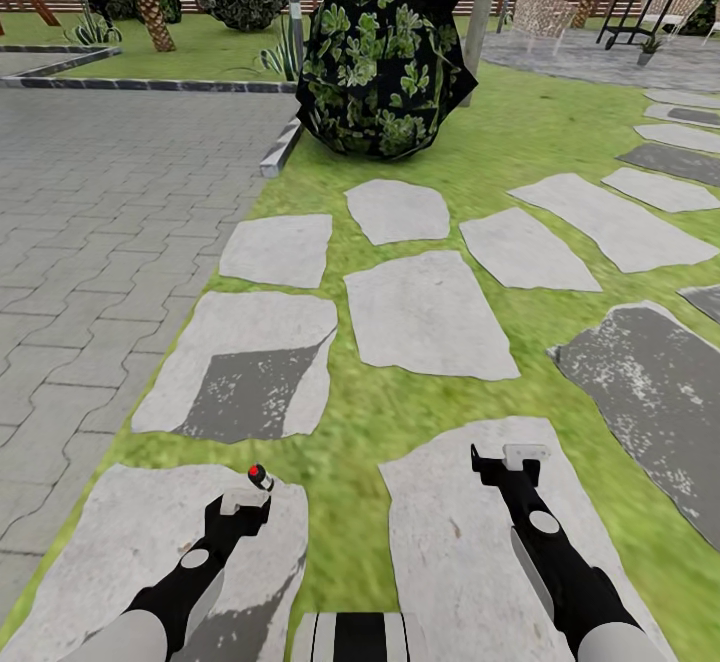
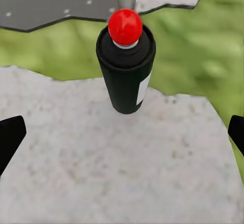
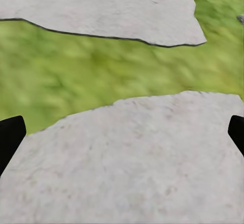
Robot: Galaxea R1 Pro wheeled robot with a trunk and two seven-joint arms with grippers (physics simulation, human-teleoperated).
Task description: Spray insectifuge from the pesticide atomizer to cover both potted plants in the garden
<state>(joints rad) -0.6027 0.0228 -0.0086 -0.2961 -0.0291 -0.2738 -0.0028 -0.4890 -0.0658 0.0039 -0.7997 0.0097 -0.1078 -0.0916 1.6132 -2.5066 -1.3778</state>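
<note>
two arms reach out low ahead of you over the stepping stones point(image 1: 430, 312). your left gripper point(image 2: 122, 132) is spread wide, fingertips far apart, holding nothing. the pesticide atomizer point(image 2: 125, 66) stands upright on the pale stone just beyond it, red top up, not touched. your right gripper point(image 3: 122, 132) is also spread wide over bare stone beside the lawn point(image 3: 96, 69). a dark bush point(image 1: 385, 62) stands ahead.

No readable text; atomizer point(image 2: 125, 66) label blank.
</note>
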